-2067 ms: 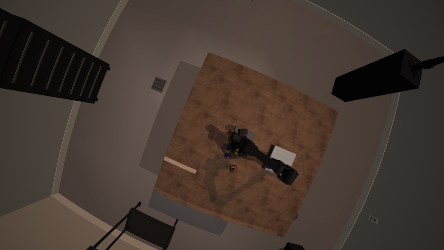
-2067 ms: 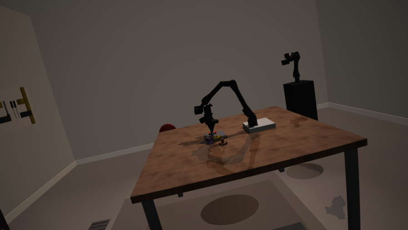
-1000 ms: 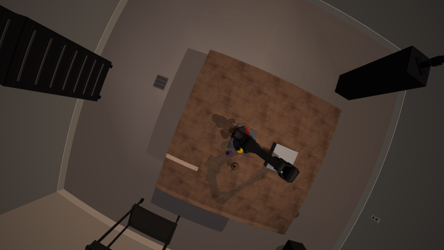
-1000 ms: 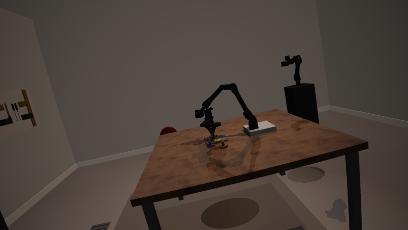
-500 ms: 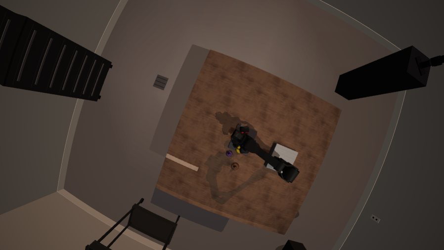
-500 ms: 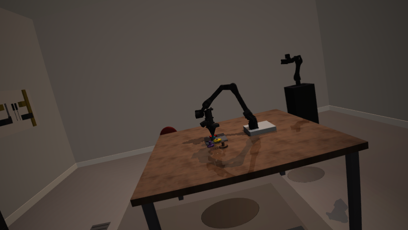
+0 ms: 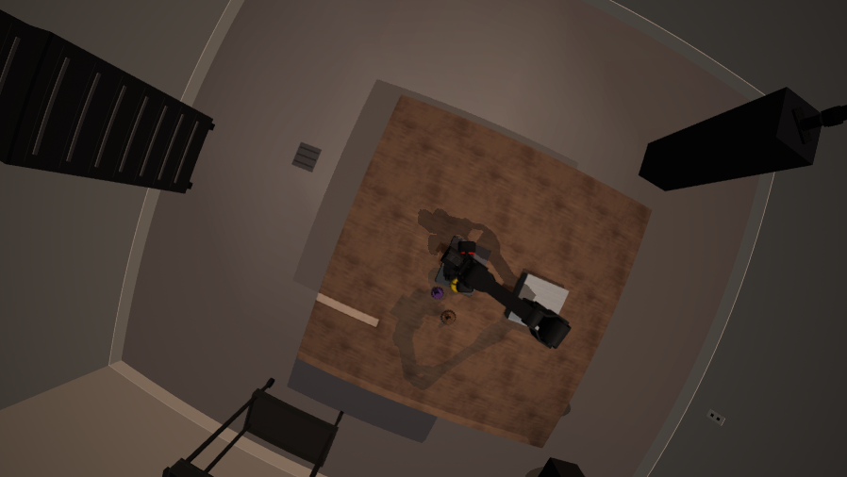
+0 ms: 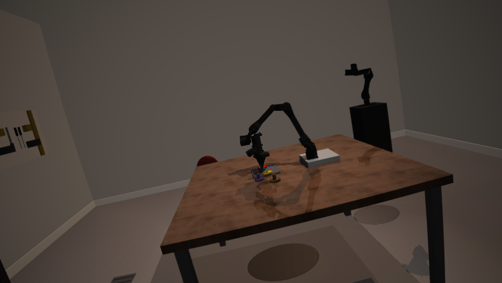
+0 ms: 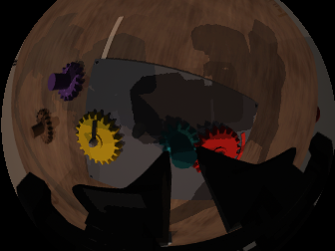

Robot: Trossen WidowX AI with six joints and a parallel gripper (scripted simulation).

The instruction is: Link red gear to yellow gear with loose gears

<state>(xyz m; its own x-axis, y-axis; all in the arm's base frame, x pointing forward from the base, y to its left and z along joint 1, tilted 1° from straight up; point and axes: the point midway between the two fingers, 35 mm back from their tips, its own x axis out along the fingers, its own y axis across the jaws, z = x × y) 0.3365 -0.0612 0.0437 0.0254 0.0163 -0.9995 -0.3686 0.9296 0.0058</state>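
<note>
The grey board [image 9: 112, 80] [image 8: 276, 170] carries the yellow gear [image 9: 107, 144] [image 8: 267, 173] with its black stripe and the red gear [image 9: 215, 138] [image 8: 264, 166]. A teal gear [image 9: 180, 136] stands over the board right beside the red gear, their teeth close together. A gap separates it from the yellow gear. My gripper [image 9: 182, 153] [image 8: 261, 170] is slightly open, a fingertip on either side of the teal knob. Whether the teal gear sits flat is unclear. A purple gear [image 9: 75, 82] [image 7: 437, 293] and a brown gear [image 9: 46, 125] [image 7: 448, 317] stand on the table. Empty pegs are hard to make out.
The arm's white base block [image 7: 546, 291] [image 8: 325, 155] stands on the table to the right of the board. A pale strip [image 7: 347, 310] lies on the table beyond the purple gear. Arm shadows darken the board.
</note>
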